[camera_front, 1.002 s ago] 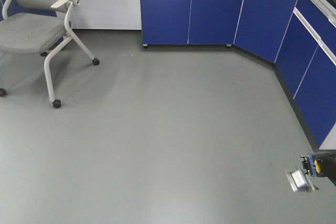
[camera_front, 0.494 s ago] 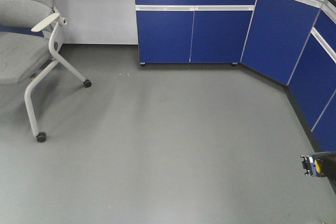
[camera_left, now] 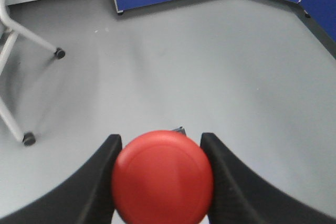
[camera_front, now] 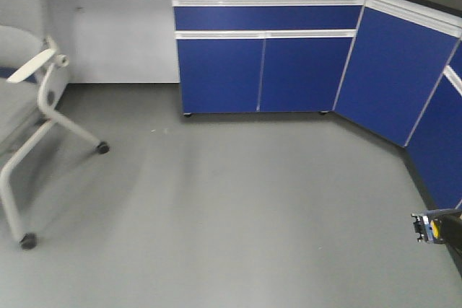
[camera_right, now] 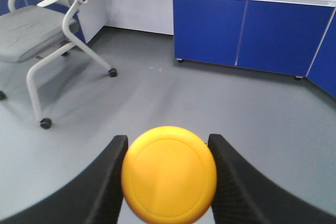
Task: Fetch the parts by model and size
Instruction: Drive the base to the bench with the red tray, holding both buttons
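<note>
In the left wrist view my left gripper is shut on the red push-button switch; its round red cap fills the gap between the two black fingers, and the base is almost fully hidden behind it. In the right wrist view my right gripper is shut on the yellow push-button switch, cap facing the camera. In the front view the right gripper shows at the right edge with the yellow switch in it; the left gripper is out of that view.
Blue cabinets under a dark countertop run along the back and angle down the right side. A grey wheeled chair stands at the left, its castor in the left wrist view too. Grey floor lies between.
The front view has advanced: cabinets and countertop come closer, the chair slides left and lower. The silver box on the floor near the right gripper has left the frame.
</note>
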Controlling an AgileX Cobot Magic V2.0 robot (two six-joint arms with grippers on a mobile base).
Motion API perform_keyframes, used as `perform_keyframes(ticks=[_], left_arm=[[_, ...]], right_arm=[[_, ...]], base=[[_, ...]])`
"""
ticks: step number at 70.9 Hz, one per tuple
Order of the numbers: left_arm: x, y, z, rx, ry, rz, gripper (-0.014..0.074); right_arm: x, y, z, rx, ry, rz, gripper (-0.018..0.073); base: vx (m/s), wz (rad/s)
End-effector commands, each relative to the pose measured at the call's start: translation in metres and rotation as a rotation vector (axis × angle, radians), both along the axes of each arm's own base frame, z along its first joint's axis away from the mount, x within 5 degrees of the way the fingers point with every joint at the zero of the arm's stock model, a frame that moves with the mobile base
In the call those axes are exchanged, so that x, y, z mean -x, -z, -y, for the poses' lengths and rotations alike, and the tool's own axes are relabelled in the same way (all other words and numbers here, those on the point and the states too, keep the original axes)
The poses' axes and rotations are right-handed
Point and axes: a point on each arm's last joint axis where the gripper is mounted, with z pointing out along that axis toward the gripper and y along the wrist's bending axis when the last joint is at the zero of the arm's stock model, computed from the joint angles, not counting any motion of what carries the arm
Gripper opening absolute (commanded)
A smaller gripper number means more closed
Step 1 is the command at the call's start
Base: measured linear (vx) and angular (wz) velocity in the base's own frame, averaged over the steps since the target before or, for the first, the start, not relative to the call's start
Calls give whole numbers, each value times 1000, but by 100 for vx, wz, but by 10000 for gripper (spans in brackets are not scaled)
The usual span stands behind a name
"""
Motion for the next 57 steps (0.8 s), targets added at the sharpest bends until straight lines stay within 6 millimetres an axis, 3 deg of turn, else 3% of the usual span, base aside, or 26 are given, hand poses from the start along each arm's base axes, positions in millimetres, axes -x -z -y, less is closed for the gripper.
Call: perform_keyframes(ticks=[1,16,57], left_arm=[[-4,-11,2,24,11,70,-6],[-4,-11,2,24,11,70,-6],[-4,-11,2,24,11,70,-6]], right_arm=[[-3,-15,0,-20,2,98,-8],[-3,-15,-1,-19,2,95,-8],[-3,-15,0,-19,2,94,-8]], base=[[36,-25],[32,-58],[24,-95]])
